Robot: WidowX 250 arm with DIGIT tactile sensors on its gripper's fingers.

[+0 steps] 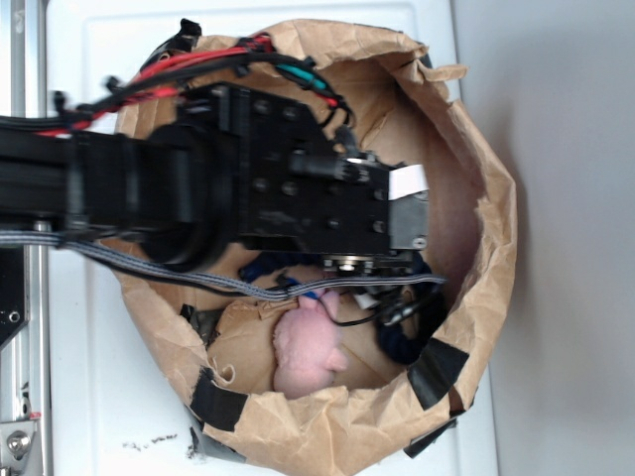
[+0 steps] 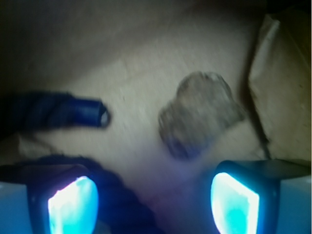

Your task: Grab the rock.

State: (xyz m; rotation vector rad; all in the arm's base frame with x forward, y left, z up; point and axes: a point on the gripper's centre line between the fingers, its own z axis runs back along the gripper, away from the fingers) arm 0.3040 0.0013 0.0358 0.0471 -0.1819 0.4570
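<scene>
In the wrist view the rock point(image 2: 201, 113) lies on the brown paper floor just right of the frame's centre, lumpy and grey-brown, blurred. The gripper point(image 2: 153, 202) hangs above it with its two fingers point(image 2: 73, 204) spread wide at the lower corners, glowing cyan, gripping nothing; the rock sits above the gap, nearer the right finger. A dark blue rope point(image 2: 58, 113) ends at centre left. In the exterior view the arm reaches into a paper bag point(image 1: 486, 268) on the white bench point(image 1: 99, 397), beside a pink plush point(image 1: 303, 357) at lower centre.
</scene>
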